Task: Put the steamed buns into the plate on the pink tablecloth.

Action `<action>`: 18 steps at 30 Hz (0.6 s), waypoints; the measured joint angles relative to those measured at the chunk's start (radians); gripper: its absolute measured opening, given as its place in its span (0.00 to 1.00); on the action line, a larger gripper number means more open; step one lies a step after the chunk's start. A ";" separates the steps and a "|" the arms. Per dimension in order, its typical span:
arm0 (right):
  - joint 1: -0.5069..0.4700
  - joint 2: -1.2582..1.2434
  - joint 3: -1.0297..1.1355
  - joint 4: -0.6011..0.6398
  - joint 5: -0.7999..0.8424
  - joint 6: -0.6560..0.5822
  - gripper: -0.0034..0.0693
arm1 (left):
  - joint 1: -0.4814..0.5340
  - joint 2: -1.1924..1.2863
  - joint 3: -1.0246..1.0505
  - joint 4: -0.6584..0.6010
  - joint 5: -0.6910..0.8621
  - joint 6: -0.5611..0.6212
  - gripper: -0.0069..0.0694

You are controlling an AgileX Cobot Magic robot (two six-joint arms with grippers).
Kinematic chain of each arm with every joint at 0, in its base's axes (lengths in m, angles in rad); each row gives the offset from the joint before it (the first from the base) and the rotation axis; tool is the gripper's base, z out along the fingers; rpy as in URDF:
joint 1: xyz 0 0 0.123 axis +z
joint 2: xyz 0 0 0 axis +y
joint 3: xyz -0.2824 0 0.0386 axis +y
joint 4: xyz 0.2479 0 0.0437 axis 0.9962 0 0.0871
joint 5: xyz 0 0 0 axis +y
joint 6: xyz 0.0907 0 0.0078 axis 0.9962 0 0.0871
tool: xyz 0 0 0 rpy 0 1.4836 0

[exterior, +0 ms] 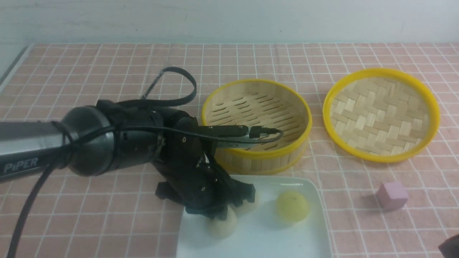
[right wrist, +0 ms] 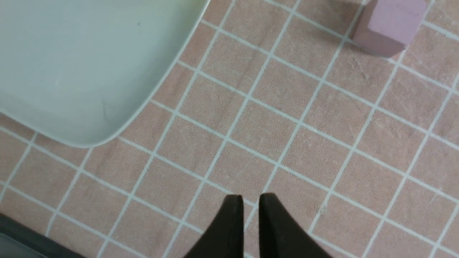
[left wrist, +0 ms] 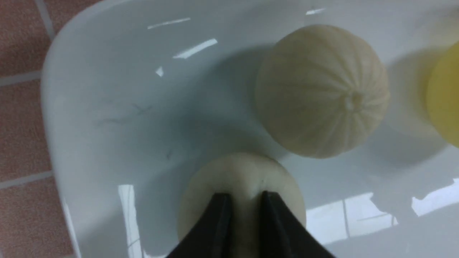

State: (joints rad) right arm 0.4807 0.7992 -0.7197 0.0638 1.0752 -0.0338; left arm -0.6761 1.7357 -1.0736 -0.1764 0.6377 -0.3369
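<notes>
The white plate (exterior: 308,229) lies on the pink tablecloth (exterior: 89,71) at the front. Three steamed buns are in it: a yellow one (exterior: 292,205), a beige one (exterior: 248,207) half hidden behind my left gripper, and a beige one (exterior: 223,225) under it. In the left wrist view my left gripper (left wrist: 245,200) has its fingers close together, pinching the top of the nearer beige bun (left wrist: 200,200), which rests on the plate (left wrist: 107,118). The other beige bun (left wrist: 322,89) and the yellow bun (left wrist: 446,96) lie beyond. My right gripper (right wrist: 250,200) is shut and empty over the cloth.
The bamboo steamer basket (exterior: 256,123) stands just behind the plate, with no buns in it. Its woven lid (exterior: 381,114) lies to the right. A small pink cube (exterior: 392,195) sits right of the plate, also in the right wrist view (right wrist: 389,25).
</notes>
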 joint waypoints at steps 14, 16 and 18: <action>0.000 -0.564 0.011 0.057 0.030 0.063 0.14 | 0.000 -0.015 -0.125 0.071 0.137 -0.003 0.60; 0.000 -0.619 0.094 0.083 -0.087 0.034 0.11 | 0.000 -0.015 -0.125 0.072 0.137 -0.003 0.60; 0.000 -0.647 0.178 0.108 -0.214 -0.001 0.07 | 0.000 -0.015 -0.125 0.073 0.144 -0.003 0.60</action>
State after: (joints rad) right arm 0.4807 0.1520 -0.5422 0.1714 0.8610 -0.0350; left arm -0.6761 1.7211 -1.1983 -0.1032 0.7821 -0.3396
